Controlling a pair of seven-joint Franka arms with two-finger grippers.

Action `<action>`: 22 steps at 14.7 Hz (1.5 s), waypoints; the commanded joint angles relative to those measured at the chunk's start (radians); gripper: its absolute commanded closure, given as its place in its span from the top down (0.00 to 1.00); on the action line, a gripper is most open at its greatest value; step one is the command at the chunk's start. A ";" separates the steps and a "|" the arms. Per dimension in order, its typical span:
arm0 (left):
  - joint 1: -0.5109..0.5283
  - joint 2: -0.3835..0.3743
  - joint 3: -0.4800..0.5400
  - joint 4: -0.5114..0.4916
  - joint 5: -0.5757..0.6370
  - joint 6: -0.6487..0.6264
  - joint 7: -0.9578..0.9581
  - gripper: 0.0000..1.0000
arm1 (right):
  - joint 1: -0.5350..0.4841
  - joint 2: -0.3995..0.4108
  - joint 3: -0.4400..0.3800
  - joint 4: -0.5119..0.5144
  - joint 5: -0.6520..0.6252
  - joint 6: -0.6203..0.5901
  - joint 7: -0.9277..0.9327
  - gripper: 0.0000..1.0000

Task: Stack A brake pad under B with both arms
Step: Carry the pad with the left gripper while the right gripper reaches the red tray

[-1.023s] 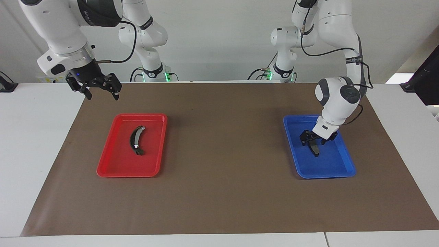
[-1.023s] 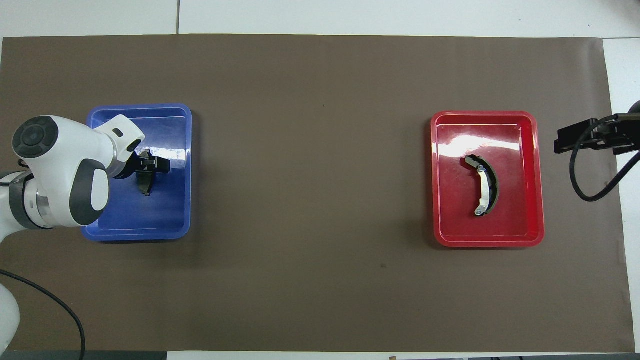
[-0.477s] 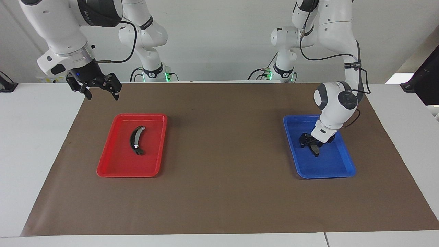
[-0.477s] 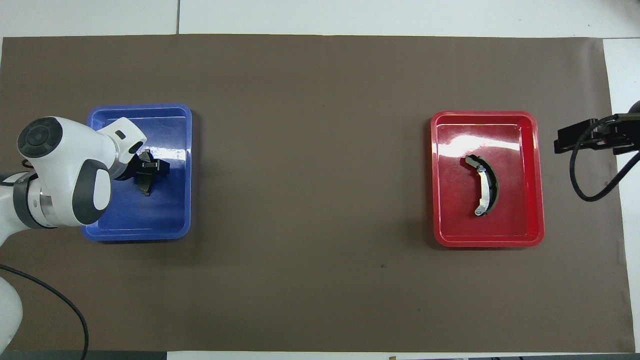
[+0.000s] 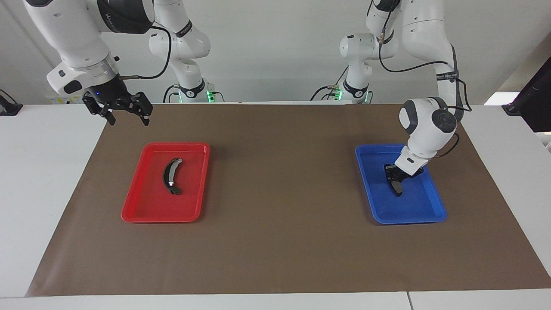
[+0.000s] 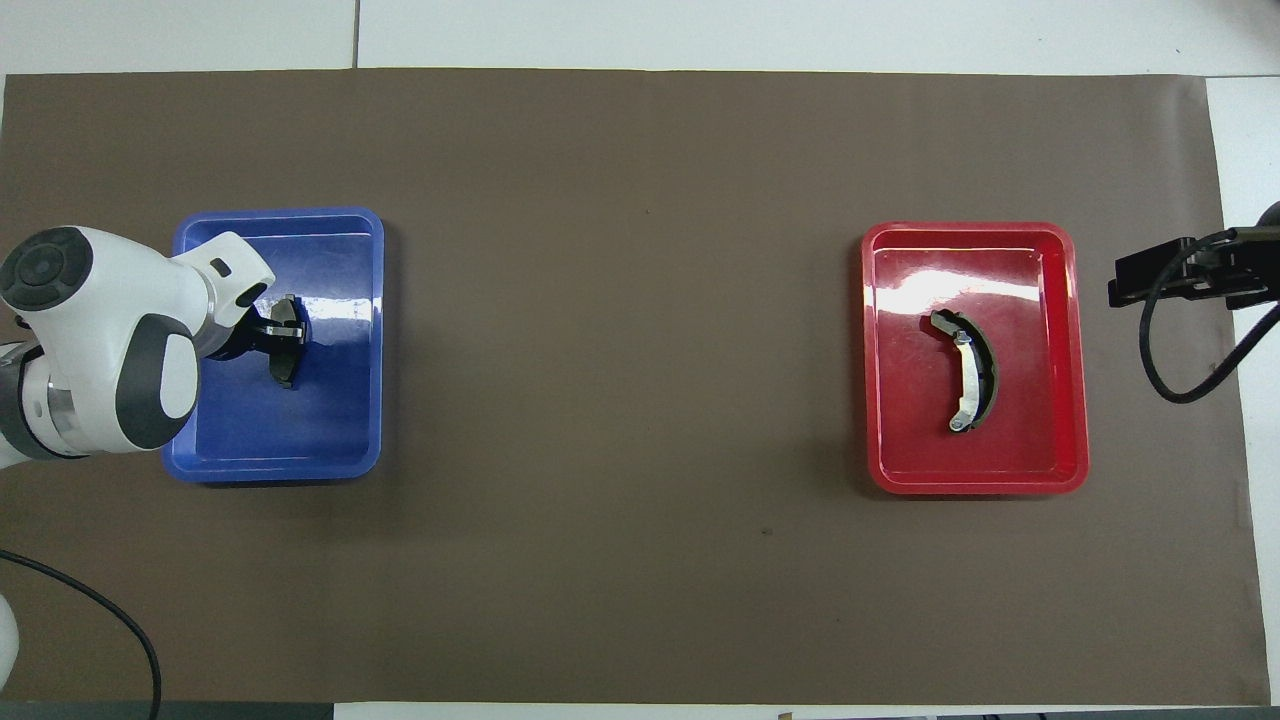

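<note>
The small dark brake pad A (image 5: 397, 187) lies in the blue tray (image 5: 409, 221) at the left arm's end of the table. My left gripper (image 5: 393, 173) is down in that tray, its fingers closed on the pad's middle. It also shows in the overhead view (image 6: 285, 335), with the pad (image 6: 286, 370) sticking out of it. The long crescent piece B (image 5: 170, 175) with its silver strip lies in the red tray (image 5: 159, 219). My right gripper (image 5: 129, 122) is open and empty, raised over the mat's edge, and waits.
A brown mat (image 5: 280, 193) covers the table between the two trays. In the overhead view the red tray (image 6: 975, 487) holds B (image 6: 970, 385), the blue tray (image 6: 280, 470) holds A, and the right gripper (image 6: 1190, 272) sits at the mat's edge.
My left gripper's fingers, spread wide over the pad before, have closed on it, and the wrist has shifted a little toward the left arm's end. The right arm has not moved.
</note>
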 commanded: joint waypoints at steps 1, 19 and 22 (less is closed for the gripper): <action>-0.017 -0.031 -0.002 0.079 0.007 -0.092 0.004 0.01 | -0.007 -0.020 0.001 -0.019 0.001 -0.002 -0.029 1.00; -0.597 0.159 -0.005 0.200 -0.013 0.053 -0.665 0.01 | -0.001 0.092 -0.002 -0.659 0.049 0.850 -0.163 1.00; -0.612 0.164 -0.005 0.182 -0.013 0.066 -0.663 0.10 | -0.001 0.101 -0.002 -0.703 0.049 0.901 -0.175 1.00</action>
